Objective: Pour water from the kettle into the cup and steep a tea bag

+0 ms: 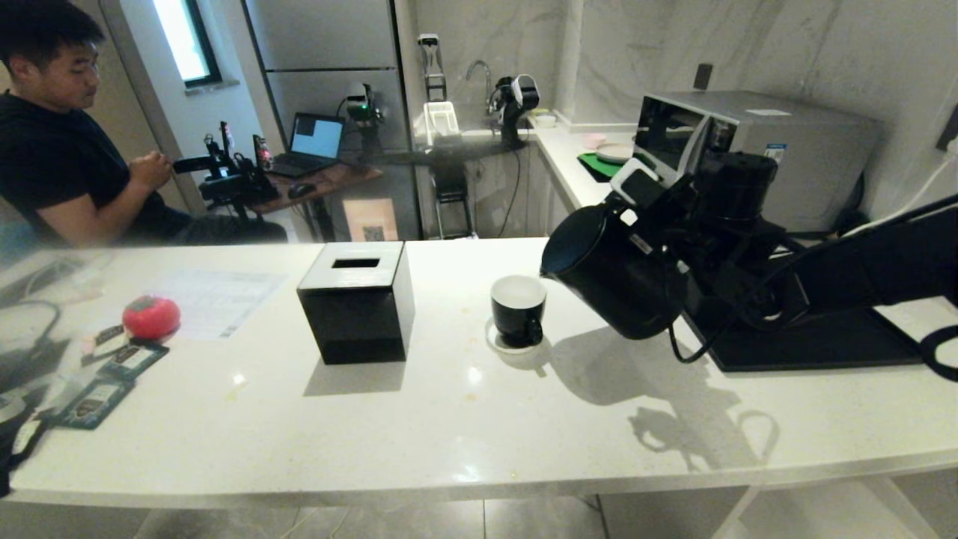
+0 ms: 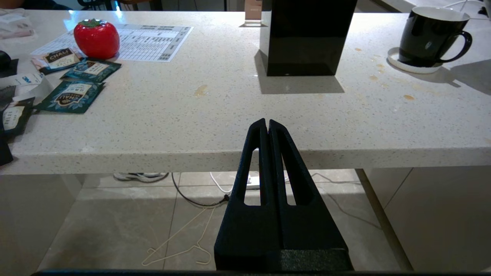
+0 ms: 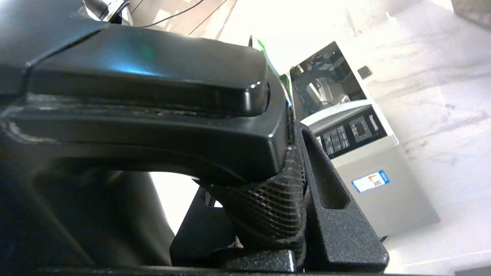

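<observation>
Sachets (image 2: 73,96) only beside left claw (image 2: 267,126)

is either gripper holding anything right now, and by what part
The right gripper holds the kettle by its handle, fingers clamped round the grip. The left gripper is shut on nothing, in front of the counter edge.

A black tissue box (image 1: 357,308) stood mid-desk (image 1: 419,434). Near the left edge lay a red tomato-shaped object (image 1: 151,317), teal tea sachets (image 2: 73,96) and a printed sheet (image 1: 213,293).
</observation>
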You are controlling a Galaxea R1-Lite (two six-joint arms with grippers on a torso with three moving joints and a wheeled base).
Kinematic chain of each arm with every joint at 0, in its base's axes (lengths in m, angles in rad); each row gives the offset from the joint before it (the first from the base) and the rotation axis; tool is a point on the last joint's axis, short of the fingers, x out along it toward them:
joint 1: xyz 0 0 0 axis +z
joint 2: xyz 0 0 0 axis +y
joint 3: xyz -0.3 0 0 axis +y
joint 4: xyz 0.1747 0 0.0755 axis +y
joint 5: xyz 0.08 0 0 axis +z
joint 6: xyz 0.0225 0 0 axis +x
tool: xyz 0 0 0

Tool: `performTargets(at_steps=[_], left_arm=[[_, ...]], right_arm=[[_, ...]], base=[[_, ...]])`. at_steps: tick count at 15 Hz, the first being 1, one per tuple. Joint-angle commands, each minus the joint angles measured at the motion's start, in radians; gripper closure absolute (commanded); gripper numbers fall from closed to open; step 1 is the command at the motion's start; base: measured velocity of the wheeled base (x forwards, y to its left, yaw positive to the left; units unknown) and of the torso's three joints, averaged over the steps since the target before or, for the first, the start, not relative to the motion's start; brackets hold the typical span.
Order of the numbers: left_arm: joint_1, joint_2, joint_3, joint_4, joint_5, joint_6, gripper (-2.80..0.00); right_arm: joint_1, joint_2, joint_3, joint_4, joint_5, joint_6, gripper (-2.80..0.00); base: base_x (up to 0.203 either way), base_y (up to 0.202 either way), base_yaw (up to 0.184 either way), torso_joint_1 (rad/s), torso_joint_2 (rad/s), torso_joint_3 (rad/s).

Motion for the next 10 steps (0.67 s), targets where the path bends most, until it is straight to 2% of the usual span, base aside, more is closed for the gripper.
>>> performTargets(at_steps=[1,10], left_arm=[[-0.002,0.0,0.0,0.0,0.0,-0.001,0.0],[-0.001,0.0,0.0,0.0,0.0,-0.001,0.0]], right_arm=[[0.008,0.007,-0.014,-0.005,-0.001,-0.021,0.0],[0.028,0.033,-0.052,-0.016,-0.001,-0.088,0.0]], base=[[0.0,0.0,0.0,0.0,0.0,0.0],[0.0,0.0,0.0,0.0,0.0,0.0]])
